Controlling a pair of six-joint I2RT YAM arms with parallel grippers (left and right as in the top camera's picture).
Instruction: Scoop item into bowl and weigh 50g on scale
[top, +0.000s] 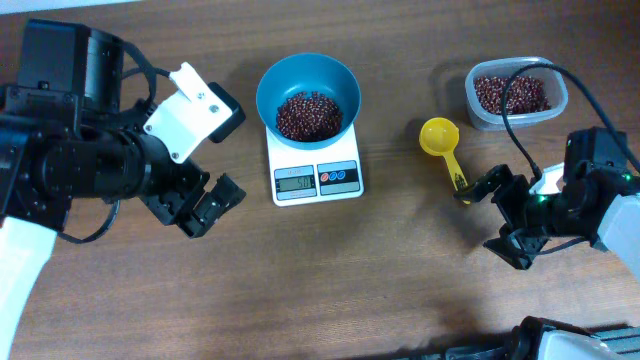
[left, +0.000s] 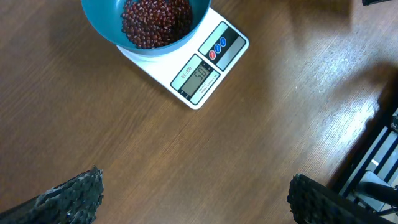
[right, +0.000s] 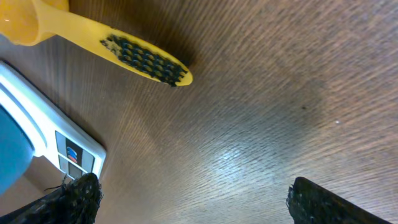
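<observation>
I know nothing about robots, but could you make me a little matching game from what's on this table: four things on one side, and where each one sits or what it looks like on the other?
Things:
1. bowl
2. scoop
3. tub
4. scale

Descriptions:
A. yellow, lying flat on the table
B. white, under another thing
C. clear, beans inside, standing on the table
D. blue, beans inside, standing on the scale

Pairs: 1-D, 2-A, 3-C, 4-B
</observation>
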